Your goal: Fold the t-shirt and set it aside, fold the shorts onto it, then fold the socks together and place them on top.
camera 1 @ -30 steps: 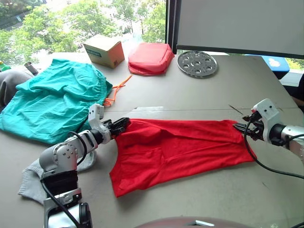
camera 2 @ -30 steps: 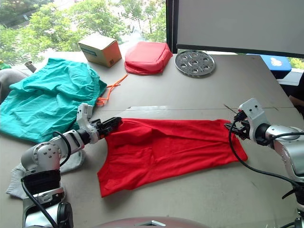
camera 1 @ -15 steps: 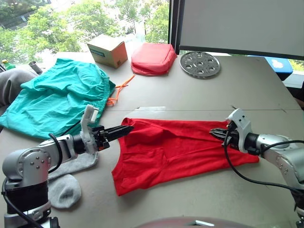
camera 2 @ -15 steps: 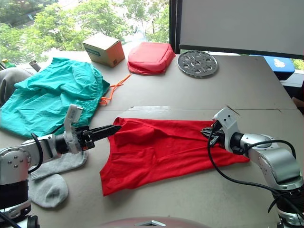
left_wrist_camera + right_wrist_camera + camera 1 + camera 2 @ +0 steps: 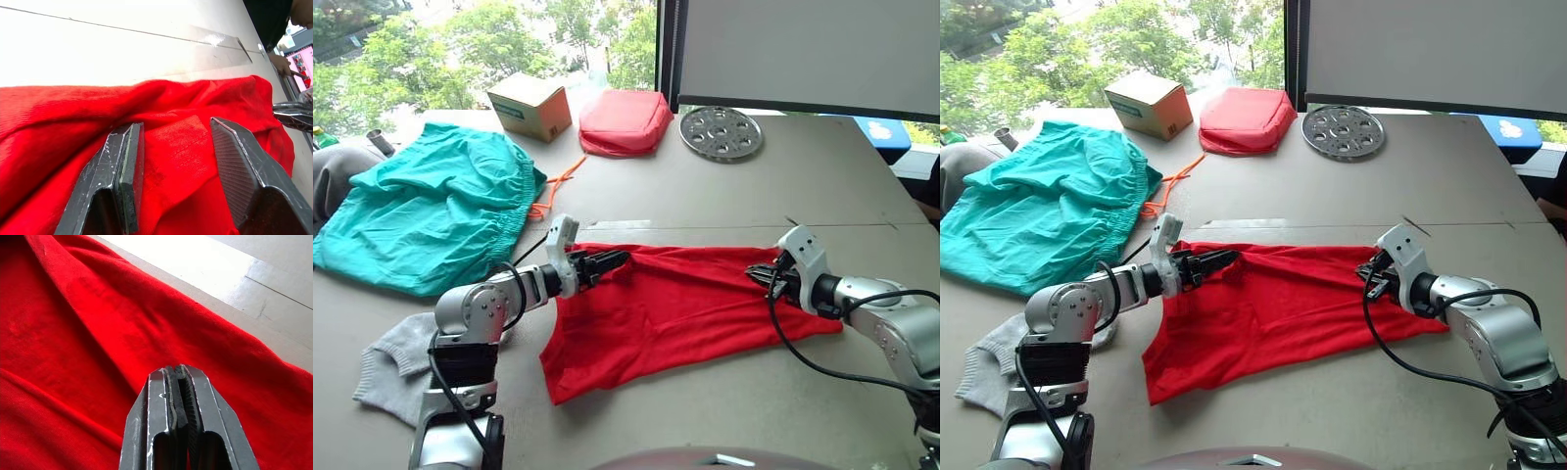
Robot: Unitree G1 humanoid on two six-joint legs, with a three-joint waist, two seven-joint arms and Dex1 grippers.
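The red t-shirt (image 5: 675, 313) lies spread flat across the middle of the table. My left gripper (image 5: 604, 261) is over the shirt's upper left part; the left wrist view shows the left gripper (image 5: 176, 129) open, with red fabric bunched between and under the fingers. At the shirt's upper right edge my right gripper (image 5: 760, 274) is shut; in the right wrist view the right gripper (image 5: 174, 369) has its pads pressed together just above the fabric, no cloth seen between them. The teal shorts (image 5: 431, 211) lie crumpled at the left, orange drawstring (image 5: 558, 186) trailing out. Grey socks (image 5: 391, 367) lie near the front left.
At the back of the table stand a cardboard box (image 5: 530, 104), a red padded pouch (image 5: 625, 119) and a round perforated metal disc (image 5: 721, 132). A grey cloth (image 5: 331, 176) lies at the far left edge. Bare tabletop (image 5: 705, 201) stretches behind the shirt.
My left gripper slid from the shirt's left edge further right over the fabric. My right gripper came inward from the shirt's right end over its upper right part. The camera shifted slightly.
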